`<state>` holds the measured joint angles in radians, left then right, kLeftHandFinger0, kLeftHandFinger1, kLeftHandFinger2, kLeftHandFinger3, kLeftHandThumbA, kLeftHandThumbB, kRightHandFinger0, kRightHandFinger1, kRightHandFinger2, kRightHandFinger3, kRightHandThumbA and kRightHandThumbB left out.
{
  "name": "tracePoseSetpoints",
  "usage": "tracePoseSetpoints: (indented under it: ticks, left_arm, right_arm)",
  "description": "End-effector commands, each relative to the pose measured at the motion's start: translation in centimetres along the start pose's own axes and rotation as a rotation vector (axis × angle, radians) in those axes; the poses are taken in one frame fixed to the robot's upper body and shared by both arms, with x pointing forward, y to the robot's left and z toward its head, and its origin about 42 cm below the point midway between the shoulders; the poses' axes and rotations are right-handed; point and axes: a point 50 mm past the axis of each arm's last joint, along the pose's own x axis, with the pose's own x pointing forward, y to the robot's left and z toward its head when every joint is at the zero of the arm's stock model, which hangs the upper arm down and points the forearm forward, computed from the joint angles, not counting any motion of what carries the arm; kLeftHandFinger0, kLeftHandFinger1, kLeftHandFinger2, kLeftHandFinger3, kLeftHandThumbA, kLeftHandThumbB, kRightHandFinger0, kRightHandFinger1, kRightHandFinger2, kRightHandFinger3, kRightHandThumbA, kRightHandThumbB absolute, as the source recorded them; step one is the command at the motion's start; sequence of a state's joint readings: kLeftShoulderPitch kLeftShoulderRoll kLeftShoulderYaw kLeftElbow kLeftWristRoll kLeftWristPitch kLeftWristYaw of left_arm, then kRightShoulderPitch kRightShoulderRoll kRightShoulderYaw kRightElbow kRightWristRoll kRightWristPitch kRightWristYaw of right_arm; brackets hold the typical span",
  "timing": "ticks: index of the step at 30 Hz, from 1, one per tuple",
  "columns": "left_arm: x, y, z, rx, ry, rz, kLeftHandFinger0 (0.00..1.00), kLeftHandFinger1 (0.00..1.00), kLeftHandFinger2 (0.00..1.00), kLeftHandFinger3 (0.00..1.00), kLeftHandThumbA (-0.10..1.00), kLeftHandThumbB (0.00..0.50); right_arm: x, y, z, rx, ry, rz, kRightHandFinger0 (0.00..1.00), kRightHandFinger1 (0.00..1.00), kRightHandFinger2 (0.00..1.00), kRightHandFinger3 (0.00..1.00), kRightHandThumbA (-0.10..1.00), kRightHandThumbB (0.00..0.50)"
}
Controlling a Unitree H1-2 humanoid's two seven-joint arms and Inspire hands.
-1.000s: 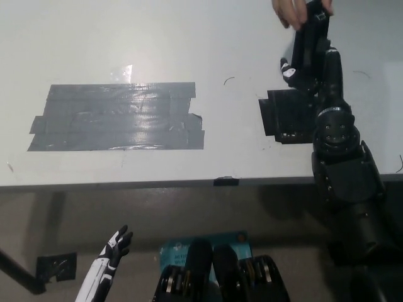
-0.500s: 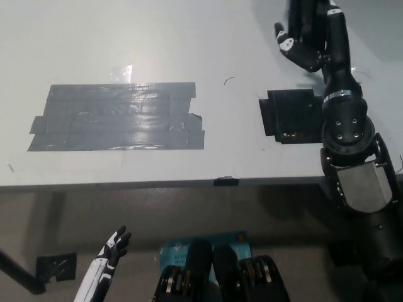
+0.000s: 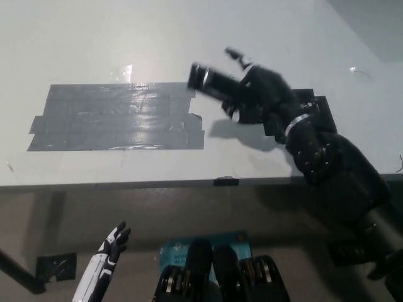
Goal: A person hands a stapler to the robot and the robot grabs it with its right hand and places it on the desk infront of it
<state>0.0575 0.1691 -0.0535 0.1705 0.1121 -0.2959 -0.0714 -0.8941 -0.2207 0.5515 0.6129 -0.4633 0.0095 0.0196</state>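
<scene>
While the black right hand [image 3: 258,94] wraps its fingers round the long black metal stapler [image 3: 217,83] above the grey desk [image 3: 157,38], this stiff, weighty tool seems best held mid-body; the white left hand [image 3: 112,245] hangs spread below.

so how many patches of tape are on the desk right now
2. A large grey tape patch lies on the desk's left half. A smaller black patch lies at the right, mostly hidden under the right hand, which holds the stapler above the desk.
</scene>
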Motion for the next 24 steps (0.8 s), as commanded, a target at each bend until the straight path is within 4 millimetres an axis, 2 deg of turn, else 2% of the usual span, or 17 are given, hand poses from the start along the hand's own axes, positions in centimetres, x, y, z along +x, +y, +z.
tracePoseSetpoints:
  ticks: [1, 3, 9, 13, 17, 19, 20, 21, 22, 24]
  left_arm:
    - [0.6, 0.9, 1.2, 0.032, -0.041, -0.001, 1.00, 1.00, 1.00, 1.00, 1.00, 0.500]
    - [0.8, 1.0, 1.3, 0.026, -0.047, 0.001, 1.00, 1.00, 1.00, 1.00, 1.00, 0.500]
    - [1.2, 1.2, 1.4, 0.029, -0.055, -0.007, 1.00, 1.00, 1.00, 1.00, 1.00, 0.500]
    - [1.2, 1.1, 1.3, 0.023, -0.059, -0.009, 1.00, 1.00, 1.00, 1.00, 1.00, 0.500]
    - [1.2, 1.0, 1.2, 0.013, -0.057, -0.008, 1.00, 1.00, 1.00, 1.00, 1.00, 0.500]
    - [1.2, 1.0, 1.1, 0.013, -0.058, -0.010, 1.00, 1.00, 1.00, 1.00, 1.00, 0.500]
    - [1.2, 1.0, 1.1, 0.018, -0.059, -0.010, 1.00, 1.00, 1.00, 1.00, 1.00, 0.500]
    - [1.2, 1.0, 1.1, 0.021, -0.060, -0.010, 1.00, 1.00, 1.00, 1.00, 1.00, 0.500]
    - [1.2, 1.0, 1.1, 0.025, -0.063, -0.011, 1.00, 1.00, 1.00, 1.00, 1.00, 0.500]
    - [1.2, 0.9, 1.2, 0.026, -0.065, -0.012, 1.00, 1.00, 1.00, 1.00, 1.00, 0.500]
  right_arm:
    - [2.3, -3.4, 2.9, -0.259, -0.130, 0.057, 0.01, 0.56, 0.99, 1.00, -0.10, 0.176]
    - [2.6, -3.4, 2.7, -0.300, -0.139, 0.087, 0.00, 0.55, 0.97, 1.00, -0.10, 0.186]
    - [2.9, -4.5, 1.4, -0.405, -0.100, 0.126, 0.05, 0.62, 1.00, 0.96, -0.10, 0.193]
    - [2.6, -5.2, 0.2, -0.488, -0.084, 0.142, 0.05, 0.60, 0.99, 0.80, -0.10, 0.210]
    - [2.3, -6.2, -0.4, -0.486, -0.067, 0.148, 0.10, 0.62, 0.98, 0.77, -0.10, 0.224]
    - [2.3, -6.9, -1.0, -0.494, -0.050, 0.161, 0.12, 0.64, 0.99, 0.80, -0.10, 0.234]
    - [2.2, -7.1, -1.2, -0.498, -0.036, 0.168, 0.14, 0.63, 0.96, 0.75, -0.10, 0.240]
    - [2.2, -7.2, -1.4, -0.501, -0.026, 0.172, 0.10, 0.60, 0.91, 0.67, -0.10, 0.253]
    - [2.1, -7.6, -1.7, -0.498, 0.017, 0.196, 0.13, 0.63, 0.93, 0.67, -0.10, 0.214]
    - [2.0, -8.0, -1.9, -0.492, 0.057, 0.227, 0.13, 0.63, 0.94, 0.69, -0.10, 0.213]
